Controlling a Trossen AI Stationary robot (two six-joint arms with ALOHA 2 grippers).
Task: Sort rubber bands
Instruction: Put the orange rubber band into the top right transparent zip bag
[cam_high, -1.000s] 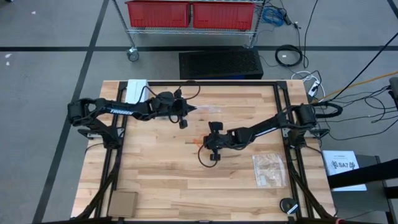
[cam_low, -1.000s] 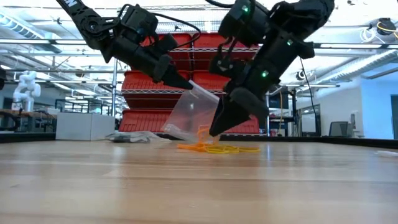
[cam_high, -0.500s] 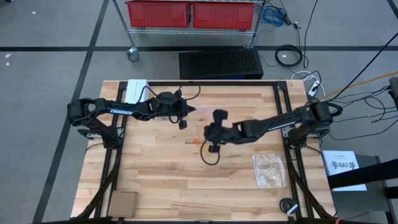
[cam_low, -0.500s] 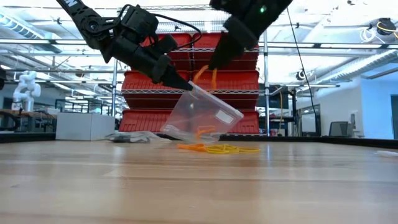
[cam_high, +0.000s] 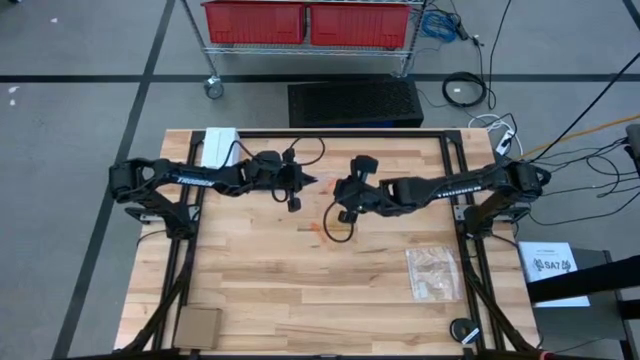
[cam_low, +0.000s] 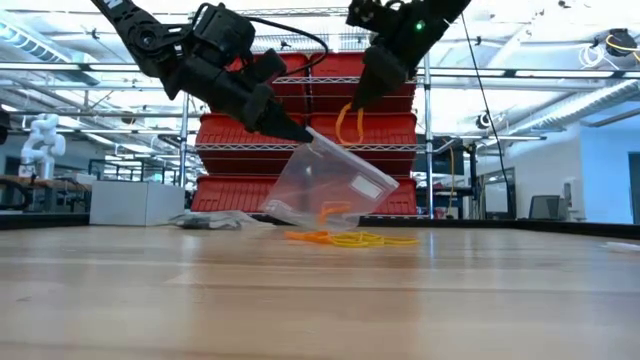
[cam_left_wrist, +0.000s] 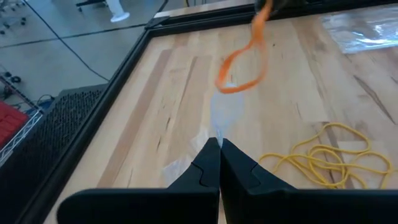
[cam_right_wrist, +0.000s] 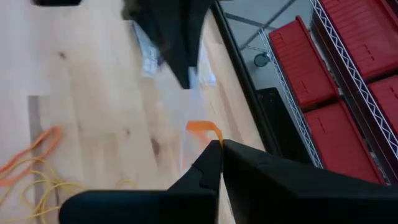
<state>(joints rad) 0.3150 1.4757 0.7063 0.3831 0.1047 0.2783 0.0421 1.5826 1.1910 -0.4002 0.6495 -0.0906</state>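
Two dark jointed arms (cam_high: 190, 178) (white lettering along each), black cables looped.

The room is bright, with light from lamps high up. The table (cam_low: 320, 300) looks blurry close to the low camera. The orange band (cam_left_wrist: 245, 62) looks a bit smeared

clear bag (cam_low: 330, 185), red bins (cam_high: 305, 22), wooden table (cam_high: 250, 280)

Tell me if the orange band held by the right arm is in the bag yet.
Not yet. The orange rubber band dangles from the shut right end effector above the clear bag, which the left end effector holds up.
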